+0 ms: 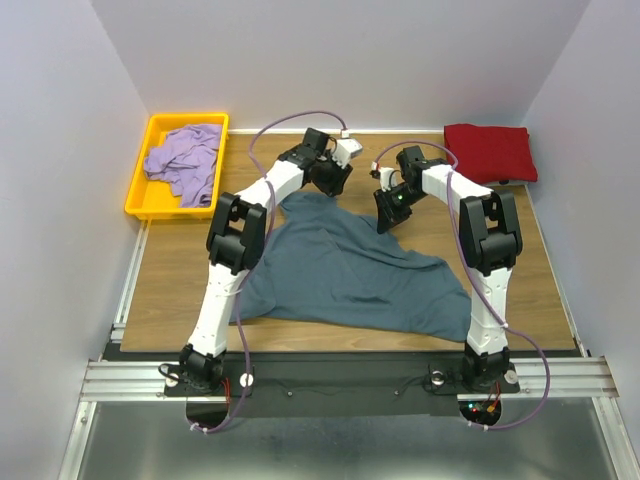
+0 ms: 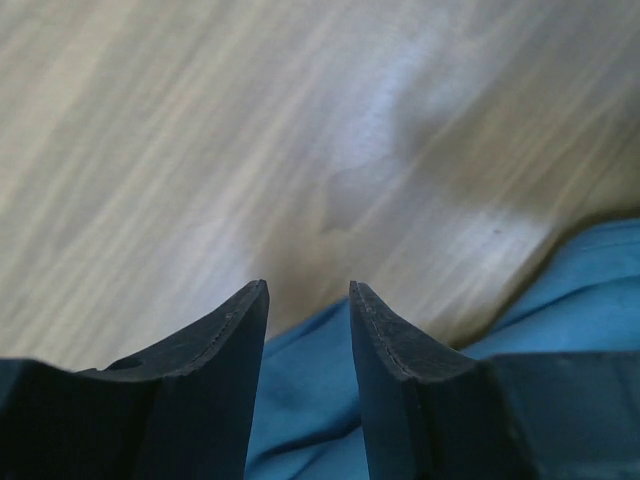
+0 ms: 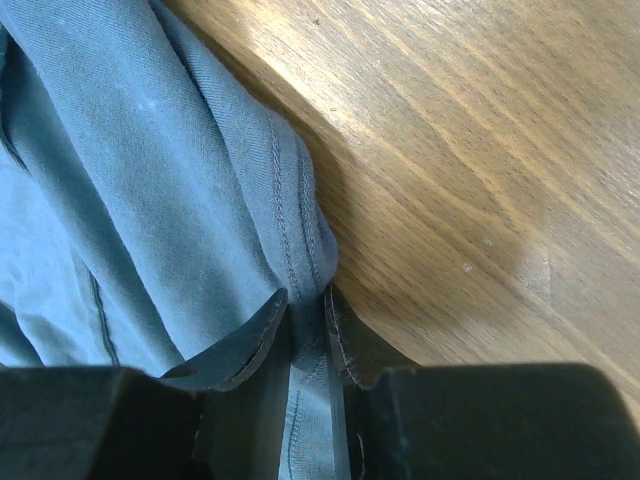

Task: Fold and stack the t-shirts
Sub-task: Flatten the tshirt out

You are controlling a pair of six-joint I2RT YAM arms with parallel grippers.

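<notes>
right pincer (image 3: 305, 300) pinching blue-grey t-shirt (image 3: 180, 150) hem, clear only in wrist view

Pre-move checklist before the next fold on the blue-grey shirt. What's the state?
1. Right gripper gripping the blue-grey shirt: ok, the hem is pinched between its jaws.
2. Left gripper gripping the shirt: not ok, jaws apart with nothing between them, fabric lying below.
3. Shirt lying flat: not ok, it is rumpled with an uneven outline.
4. Red shirt folded: ok, a neat block at the far right corner.
5. Lavender shirt ready to stack: not ok, it is bunched up in the yellow tray.
</notes>
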